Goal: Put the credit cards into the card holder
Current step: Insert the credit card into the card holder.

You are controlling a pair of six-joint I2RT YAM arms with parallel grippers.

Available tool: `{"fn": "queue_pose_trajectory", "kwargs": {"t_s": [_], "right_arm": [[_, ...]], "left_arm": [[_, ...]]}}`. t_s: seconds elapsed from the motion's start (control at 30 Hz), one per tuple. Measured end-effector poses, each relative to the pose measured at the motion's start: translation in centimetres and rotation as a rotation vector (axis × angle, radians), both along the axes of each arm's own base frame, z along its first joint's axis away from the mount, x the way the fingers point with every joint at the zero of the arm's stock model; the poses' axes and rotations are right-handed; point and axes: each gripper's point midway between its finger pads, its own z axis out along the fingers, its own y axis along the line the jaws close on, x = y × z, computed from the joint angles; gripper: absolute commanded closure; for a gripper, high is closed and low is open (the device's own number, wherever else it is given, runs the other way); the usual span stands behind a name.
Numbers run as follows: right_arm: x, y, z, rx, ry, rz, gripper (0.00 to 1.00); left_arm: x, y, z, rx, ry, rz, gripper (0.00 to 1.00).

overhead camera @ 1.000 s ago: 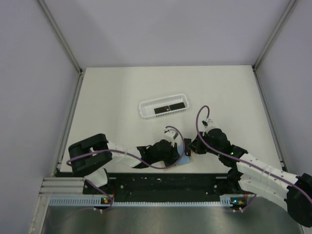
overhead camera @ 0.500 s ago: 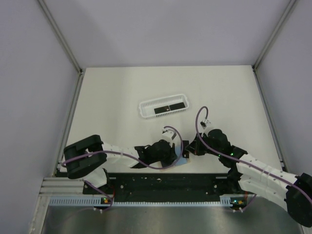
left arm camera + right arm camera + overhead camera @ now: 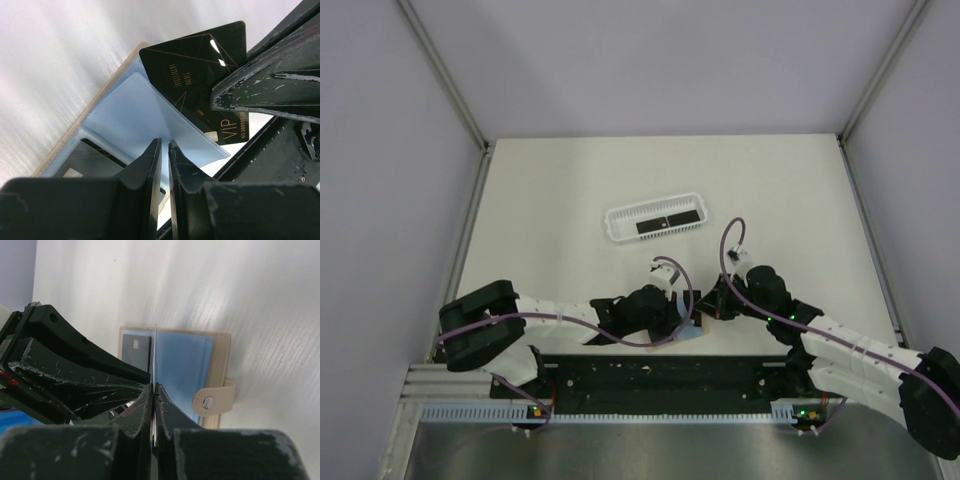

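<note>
- credit card [image 3: 200, 65]: one black card with gold lettering is gripped by the right jaws, which are closed on it; in the right wrist view it is seen edge-on as a thin line above the fingertips.
- the card's lower edge is tucked behind a lifted blue sleeve [image 3: 135, 110]; most of the card stands clear above it, and whether it sits inside a pocket cannot be told.
- the card holder [image 3: 223, 365], tan outside and pale blue inside, lies open and flat on the table [image 3: 770, 200], close to the near edge, between the two arms.
- the left jaws are nearly closed and pressed against the face of the blue sleeve, which is held raised off the rest of the holder.
- a second dark card [image 3: 136, 347] is seen lying flat in a pocket at the holder's left side, under clear plastic.
- a tan strap [image 3: 220, 401] with a metal snap sticks out from the holder's right edge and rests on the table.
- in the top view the left arm [image 3: 560, 318] and the right arm [image 3: 840, 345] are brought together over the holder, jaws almost touching.
- a white basket [image 3: 612, 224] stands farther back on the table, well apart from the holder, with more black cards [image 3: 665, 222] lying flat inside it.
</note>
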Motion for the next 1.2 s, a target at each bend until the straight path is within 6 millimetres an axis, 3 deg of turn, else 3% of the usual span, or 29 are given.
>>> {"fn": "queue_pose_trajectory", "kwargs": {"t_s": [0.4,0.73,1.2], "right_arm": [[-0.2,0.3,0.1,0.027,0.011,0.002,1.0],[0.8,-1.9,1.3,-0.007,-0.065,-0.111,1.0],[0.6,-3.1,-0.5,-0.088,-0.033,-0.138,1.0]], "left_arm": [[-0.1,0.3,0.1,0.012,-0.005,-0.007,0.83],[-0.1,0.3,-0.2,0.02,-0.001,-0.007,0.83],[-0.5,1.0,-1.4,0.01,0.019,0.009,0.84]]}}
